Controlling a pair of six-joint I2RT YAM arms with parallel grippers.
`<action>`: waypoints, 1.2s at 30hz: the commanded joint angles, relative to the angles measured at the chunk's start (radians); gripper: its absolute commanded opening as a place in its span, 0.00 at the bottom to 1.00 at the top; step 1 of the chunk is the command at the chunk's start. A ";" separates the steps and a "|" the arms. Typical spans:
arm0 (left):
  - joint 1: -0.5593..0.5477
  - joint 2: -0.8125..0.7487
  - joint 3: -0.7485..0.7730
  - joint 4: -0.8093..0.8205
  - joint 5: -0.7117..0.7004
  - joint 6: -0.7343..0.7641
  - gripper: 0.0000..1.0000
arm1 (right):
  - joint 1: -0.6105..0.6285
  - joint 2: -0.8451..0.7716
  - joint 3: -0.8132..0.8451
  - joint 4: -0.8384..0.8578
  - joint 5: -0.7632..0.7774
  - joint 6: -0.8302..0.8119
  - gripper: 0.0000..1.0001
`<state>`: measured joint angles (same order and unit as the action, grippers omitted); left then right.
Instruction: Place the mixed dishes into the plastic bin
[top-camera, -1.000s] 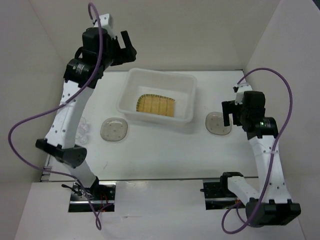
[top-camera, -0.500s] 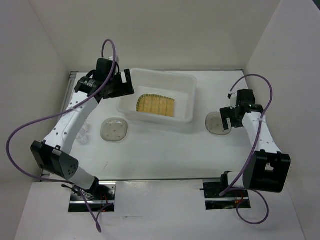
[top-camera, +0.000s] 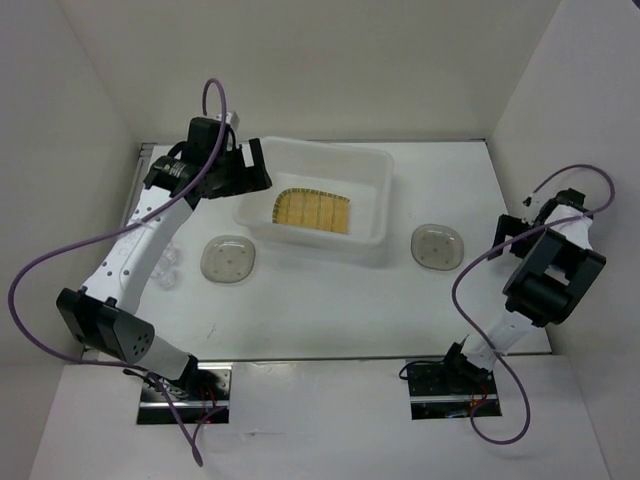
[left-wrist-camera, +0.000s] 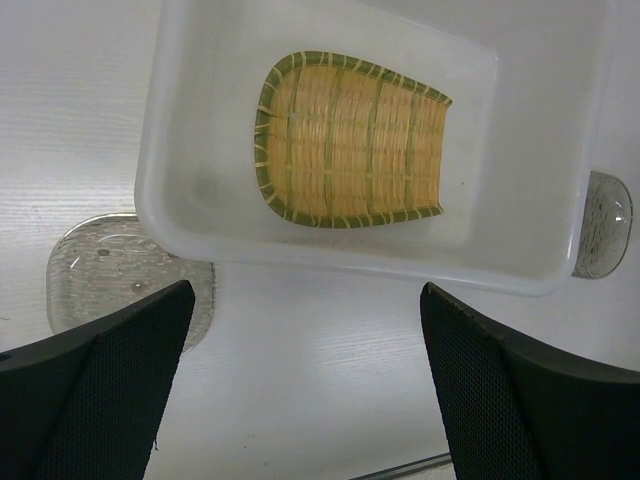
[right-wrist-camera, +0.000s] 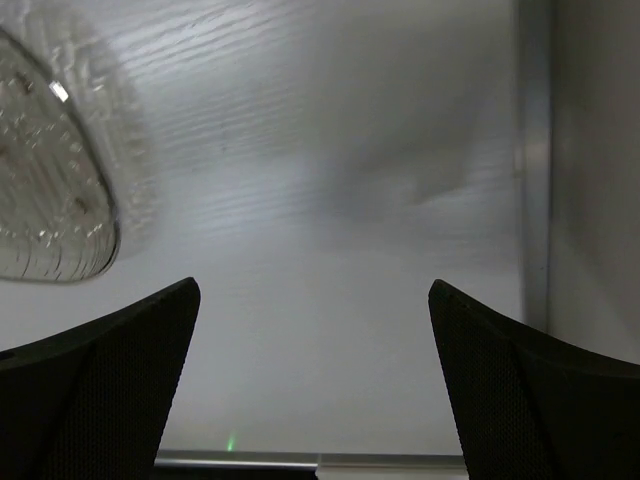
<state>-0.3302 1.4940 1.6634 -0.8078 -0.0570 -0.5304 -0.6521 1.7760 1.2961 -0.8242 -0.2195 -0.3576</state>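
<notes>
While the yellow plate lies flat inside the bin, just ahead of the left pincer, that pincer hangs over the bin's near wall with its jaws wide and nothing between them. One saucer sits by its left finger, partly hidden behind the bin. Small glass cups stand well behind this pincer, near that saucer. The other saucer lies ahead and left of the right pincer, which is spread wide and empty over the table.

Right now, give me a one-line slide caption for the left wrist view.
Open left pincer looks down on the yellow plate in the plastic bin, a saucer outside.
</notes>
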 joint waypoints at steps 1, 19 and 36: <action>0.005 -0.035 -0.025 0.015 0.020 0.000 1.00 | 0.040 -0.087 -0.026 -0.079 -0.124 -0.050 1.00; 0.014 -0.074 -0.088 -0.007 0.020 -0.029 1.00 | 0.186 -0.010 -0.095 0.056 -0.225 0.000 1.00; 0.014 -0.113 -0.080 -0.094 -0.007 -0.057 1.00 | 0.223 0.171 -0.116 0.134 -0.288 0.016 0.67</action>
<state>-0.3210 1.4281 1.5818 -0.8886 -0.0505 -0.5621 -0.4366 1.8767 1.2041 -0.7395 -0.4847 -0.3298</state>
